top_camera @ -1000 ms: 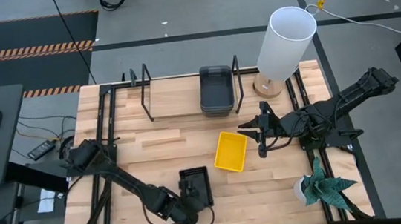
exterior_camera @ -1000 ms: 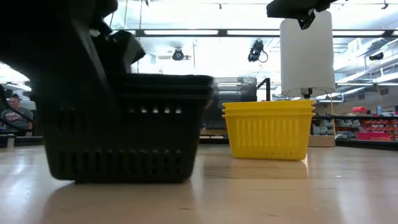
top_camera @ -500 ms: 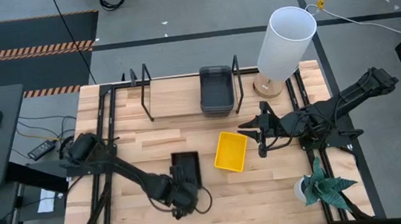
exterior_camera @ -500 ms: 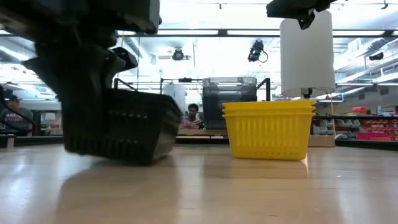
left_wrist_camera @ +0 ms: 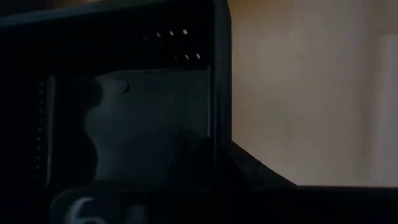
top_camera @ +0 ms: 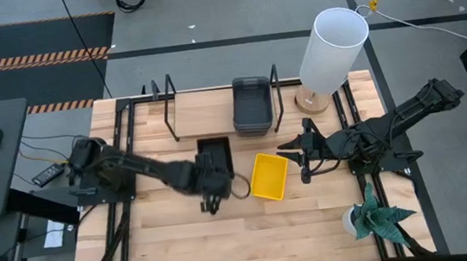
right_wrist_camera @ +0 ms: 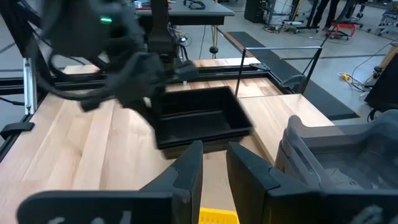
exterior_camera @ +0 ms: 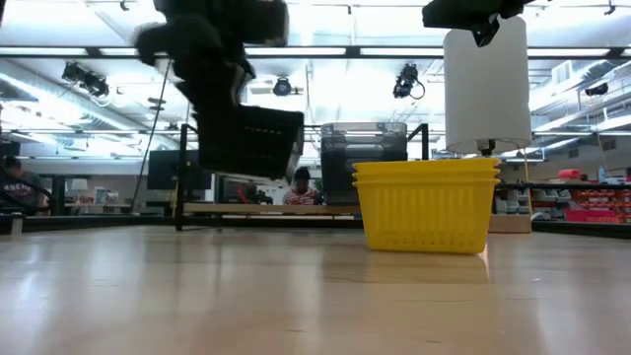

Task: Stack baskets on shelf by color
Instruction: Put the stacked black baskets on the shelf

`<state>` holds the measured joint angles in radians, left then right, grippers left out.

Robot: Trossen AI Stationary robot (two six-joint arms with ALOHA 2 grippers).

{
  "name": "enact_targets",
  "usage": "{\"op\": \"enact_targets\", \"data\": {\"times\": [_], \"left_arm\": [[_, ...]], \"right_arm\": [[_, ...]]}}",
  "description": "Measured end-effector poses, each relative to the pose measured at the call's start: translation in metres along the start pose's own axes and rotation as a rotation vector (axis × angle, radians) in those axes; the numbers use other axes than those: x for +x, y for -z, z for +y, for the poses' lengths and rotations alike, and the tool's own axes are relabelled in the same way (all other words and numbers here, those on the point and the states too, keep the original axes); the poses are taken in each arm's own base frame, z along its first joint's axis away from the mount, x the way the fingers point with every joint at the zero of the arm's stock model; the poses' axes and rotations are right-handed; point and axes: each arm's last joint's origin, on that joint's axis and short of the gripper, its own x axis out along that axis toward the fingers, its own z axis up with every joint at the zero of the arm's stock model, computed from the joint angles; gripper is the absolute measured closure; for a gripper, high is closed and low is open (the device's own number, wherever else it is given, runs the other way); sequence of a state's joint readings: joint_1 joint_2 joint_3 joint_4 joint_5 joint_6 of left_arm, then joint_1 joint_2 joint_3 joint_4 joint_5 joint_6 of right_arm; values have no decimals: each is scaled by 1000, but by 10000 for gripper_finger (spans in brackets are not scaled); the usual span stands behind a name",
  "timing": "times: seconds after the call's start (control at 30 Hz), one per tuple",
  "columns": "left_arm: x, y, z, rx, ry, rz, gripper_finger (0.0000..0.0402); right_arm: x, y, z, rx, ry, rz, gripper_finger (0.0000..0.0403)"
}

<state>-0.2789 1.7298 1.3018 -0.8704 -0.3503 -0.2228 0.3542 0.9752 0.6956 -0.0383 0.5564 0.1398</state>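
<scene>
A black basket (top_camera: 215,155) (exterior_camera: 252,140) hangs in the air, tilted, just short of the shelf (top_camera: 201,109), with my left gripper (top_camera: 209,188) shut on its near end. A stack of yellow baskets (top_camera: 269,176) (exterior_camera: 426,205) rests on its bottom at the table's middle. Dark grey baskets (top_camera: 252,104) stand on the shelf's right end beside a wire frame (top_camera: 275,98). My right gripper (top_camera: 300,153) (right_wrist_camera: 214,163) hovers above the yellow stack's right side, open by a narrow gap, with nothing between its fingers. My left gripper holds the black basket by its near end wall (left_wrist_camera: 186,56); a grey finger pad (left_wrist_camera: 146,124) lies flat against that slotted wall. The arm comes from the table's left side. The basket (exterior_camera: 252,140) is lifted clear of the table and tilted, its far end out ahead of the fingers.
A tall white lamp (top_camera: 332,51) stands at the back right and a small potted plant (top_camera: 373,217) at the front right. The shelf's left part (top_camera: 196,108) is bare board between the wire frames. A person (exterior_camera: 301,182) shows in the room behind.
My left gripper has taken hold of the black basket near the table's front edge, tipped it up off the table, lifted it clear and carried it toward the far edge, up to the shelf. The right arm has kept still.
</scene>
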Motion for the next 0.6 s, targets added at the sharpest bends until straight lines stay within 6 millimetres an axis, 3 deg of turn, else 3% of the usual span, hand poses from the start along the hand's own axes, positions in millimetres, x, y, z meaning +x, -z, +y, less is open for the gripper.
{"op": "enact_targets", "data": {"times": [0.33,0.6], "left_arm": [[29,-9,86,-45,-73,42,387],[46,-14,125,-16,-62,-1,387]], "right_arm": [[0,0,0,0,-1,-4,325],[0,-1,0,-20,-1,-6,325]]}}
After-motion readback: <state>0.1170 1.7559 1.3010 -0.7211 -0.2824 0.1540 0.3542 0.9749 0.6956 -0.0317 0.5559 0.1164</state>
